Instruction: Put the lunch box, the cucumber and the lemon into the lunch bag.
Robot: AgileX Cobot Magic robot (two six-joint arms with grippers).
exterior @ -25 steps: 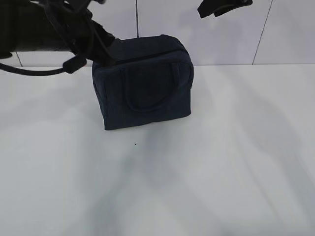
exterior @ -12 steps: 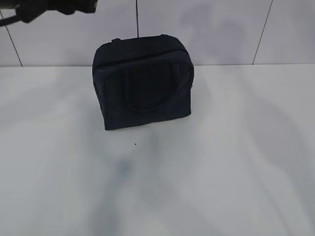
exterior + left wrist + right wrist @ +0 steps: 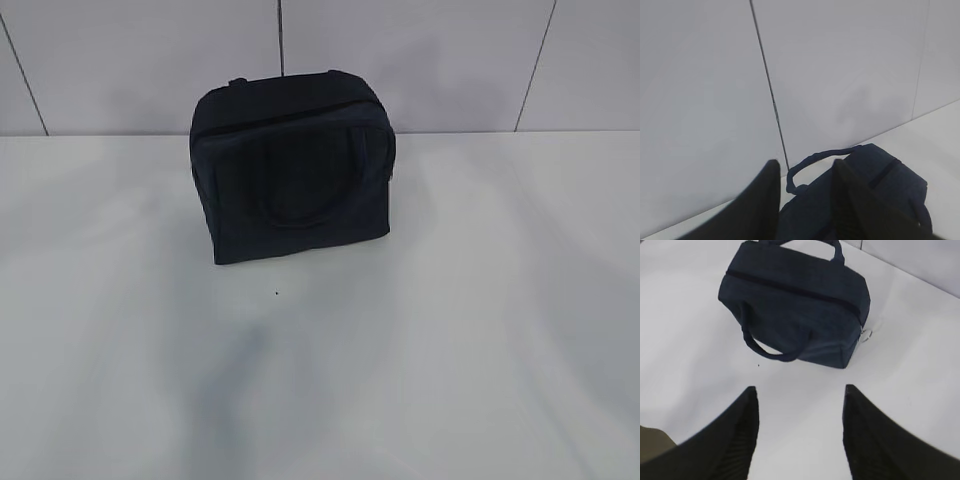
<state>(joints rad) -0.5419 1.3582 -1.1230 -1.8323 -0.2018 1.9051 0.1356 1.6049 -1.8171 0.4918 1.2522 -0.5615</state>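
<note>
The lunch bag is a boxy dark navy bag that stands on the white table near the wall, its top zipper drawn closed and a metal pull at one end. The lunch box, the cucumber and the lemon are out of view. My left gripper hovers open high up in front of the lunch bag, with nothing between its fingers. My right gripper stands open and empty, high over the table in front of the lunch bag. Neither arm shows in the exterior view.
A white tiled wall rises right behind the bag. The white table spreads in front and to both sides, with a tiny dark speck on it. An olive patch sits at the right wrist view's lower left corner.
The left arm, which was beside the bag's upper left corner, and the right gripper at the top edge have both left the exterior view. The bag has not moved.
</note>
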